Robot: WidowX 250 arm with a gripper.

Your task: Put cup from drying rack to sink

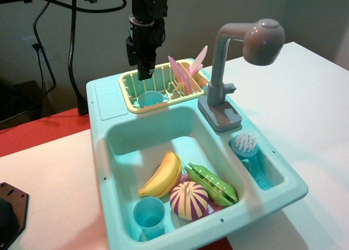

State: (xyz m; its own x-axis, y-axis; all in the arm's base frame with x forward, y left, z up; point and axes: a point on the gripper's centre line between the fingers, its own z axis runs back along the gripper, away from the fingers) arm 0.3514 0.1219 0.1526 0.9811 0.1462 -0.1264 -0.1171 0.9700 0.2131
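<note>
Nearest us, a smooth handleless tumbler point(149, 216) stands in the sink point(103, 146); far off, our gripper point(143, 73) (grasp unclear) hovers over the ribbed drying rack point(128, 92) holding the round cup point(150, 99).

A white table point(305, 108) carries the turquoise sink point(103, 152) unit directly on its top. A black plate-like object point(11, 209) rests at the table's near left edge.
</note>
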